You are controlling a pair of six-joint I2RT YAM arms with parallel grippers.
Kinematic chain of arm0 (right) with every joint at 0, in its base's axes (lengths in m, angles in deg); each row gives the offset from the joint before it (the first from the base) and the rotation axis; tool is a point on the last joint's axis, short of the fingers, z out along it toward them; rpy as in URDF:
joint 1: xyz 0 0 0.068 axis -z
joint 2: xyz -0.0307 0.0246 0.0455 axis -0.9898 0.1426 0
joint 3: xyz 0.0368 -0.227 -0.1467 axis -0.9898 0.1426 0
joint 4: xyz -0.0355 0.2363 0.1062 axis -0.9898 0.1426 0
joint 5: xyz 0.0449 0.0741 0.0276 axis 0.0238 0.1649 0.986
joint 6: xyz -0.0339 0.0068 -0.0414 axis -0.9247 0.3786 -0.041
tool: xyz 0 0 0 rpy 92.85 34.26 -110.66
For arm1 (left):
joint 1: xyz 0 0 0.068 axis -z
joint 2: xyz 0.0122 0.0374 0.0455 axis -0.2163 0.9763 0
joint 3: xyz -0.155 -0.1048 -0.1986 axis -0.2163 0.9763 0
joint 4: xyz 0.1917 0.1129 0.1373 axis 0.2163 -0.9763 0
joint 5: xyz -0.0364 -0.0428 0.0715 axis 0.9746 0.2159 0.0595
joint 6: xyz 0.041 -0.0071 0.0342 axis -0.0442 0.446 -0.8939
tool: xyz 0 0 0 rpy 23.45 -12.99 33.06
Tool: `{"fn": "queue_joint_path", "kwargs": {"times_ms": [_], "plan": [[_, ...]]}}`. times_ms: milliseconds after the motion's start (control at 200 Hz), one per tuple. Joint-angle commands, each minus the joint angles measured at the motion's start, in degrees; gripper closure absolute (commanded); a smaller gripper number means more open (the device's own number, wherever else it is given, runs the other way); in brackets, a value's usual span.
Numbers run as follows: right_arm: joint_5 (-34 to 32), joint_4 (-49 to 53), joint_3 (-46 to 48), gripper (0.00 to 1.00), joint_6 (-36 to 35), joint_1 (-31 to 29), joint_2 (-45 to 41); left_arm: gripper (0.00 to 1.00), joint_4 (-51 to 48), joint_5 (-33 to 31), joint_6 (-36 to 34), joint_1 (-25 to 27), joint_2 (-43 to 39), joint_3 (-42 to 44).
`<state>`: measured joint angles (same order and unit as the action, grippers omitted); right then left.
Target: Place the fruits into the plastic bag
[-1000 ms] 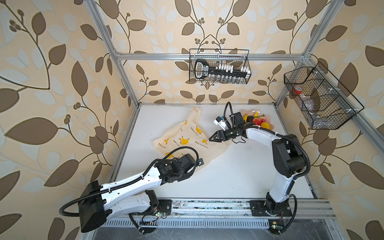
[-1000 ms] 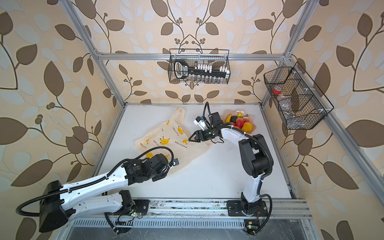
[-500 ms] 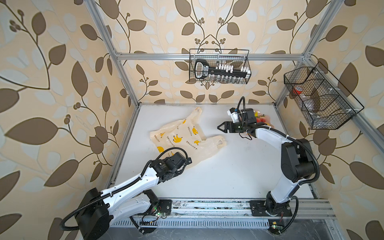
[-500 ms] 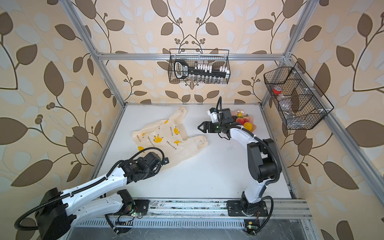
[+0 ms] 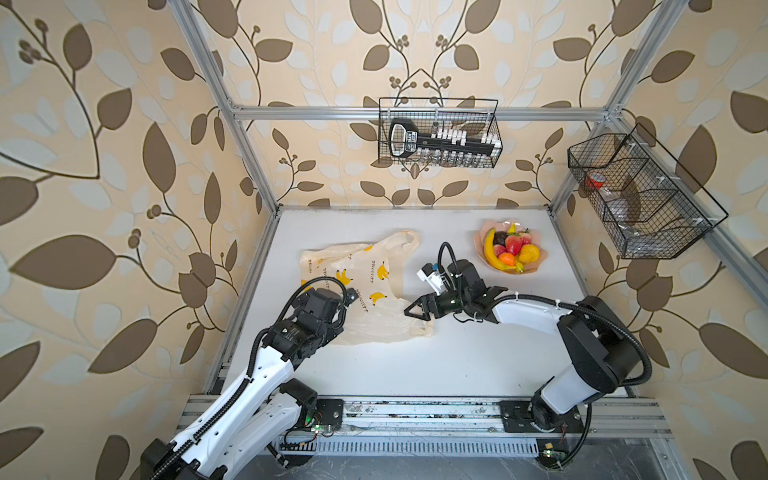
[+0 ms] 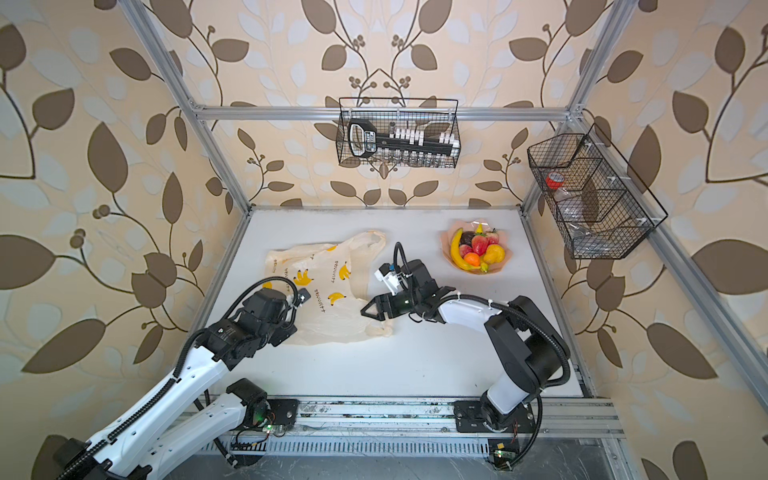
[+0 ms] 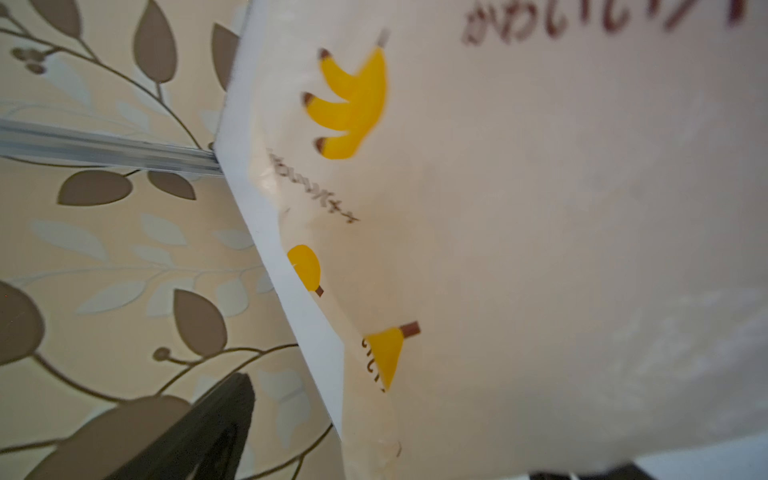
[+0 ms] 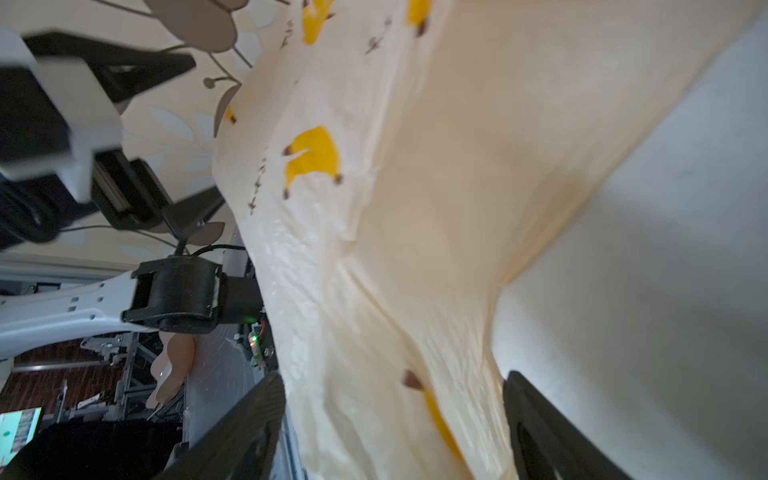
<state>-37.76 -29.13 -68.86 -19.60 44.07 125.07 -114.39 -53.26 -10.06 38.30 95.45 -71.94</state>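
Observation:
The plastic bag (image 5: 370, 291) (image 6: 328, 291) lies crumpled flat on the white table, left of centre. The fruits (image 5: 510, 249) (image 6: 478, 248) are piled on a pink plate (image 5: 541, 262) at the back right, away from both arms. My right gripper (image 5: 411, 311) (image 6: 368, 311) is at the bag's right edge, rolled on its side and open, with a loose fold of bag (image 8: 374, 249) between its fingers (image 8: 249, 428). My left gripper (image 7: 407, 440) is open over the bag's near-left part (image 7: 519, 249). In both top views its wrist (image 5: 320, 305) hides the fingers.
A wire basket (image 5: 438, 133) hangs on the back wall and another (image 5: 640, 199) on the right wall, above the table. The arms' metal rail (image 5: 415, 411) runs along the front edge. Frame posts stand at the back corners.
My left gripper opened, let go of the bag and drew back left. My right gripper moved away from the plate to the bag's right edge. The bag shifted left and settled.

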Motion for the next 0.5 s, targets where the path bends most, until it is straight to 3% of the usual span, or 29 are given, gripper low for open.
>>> {"fn": "queue_joint_path", "kwargs": {"times_ms": [0, 80, 230, 350, 495], "plan": [[-4.02, -4.71, 0.83, 0.17, 4.43, -6.40, -1.83, 0.01, -6.14, 4.66, 16.89, -0.23, 5.46, -14.26], [-5.37, -6.05, 0.33, 0.17, 6.06, -9.37, -2.67, 0.01, -13.32, 6.99, 26.33, -0.23, 12.62, -24.38], [-7.26, -4.30, 0.44, 0.13, 5.66, -10.69, -5.22, 0.01, -27.61, 7.95, 37.34, -0.23, 24.97, -39.99], [-8.05, -1.46, 1.15, 0.10, 4.47, -10.69, -7.12, 0.01, -34.86, 9.67, 44.43, -0.23, 28.93, -45.66], [-13.21, 2.19, 3.39, 0.06, 3.43, -10.60, -13.28, 0.01, -35.95, 14.06, 47.79, 0.44, 30.04, -45.34]]}}
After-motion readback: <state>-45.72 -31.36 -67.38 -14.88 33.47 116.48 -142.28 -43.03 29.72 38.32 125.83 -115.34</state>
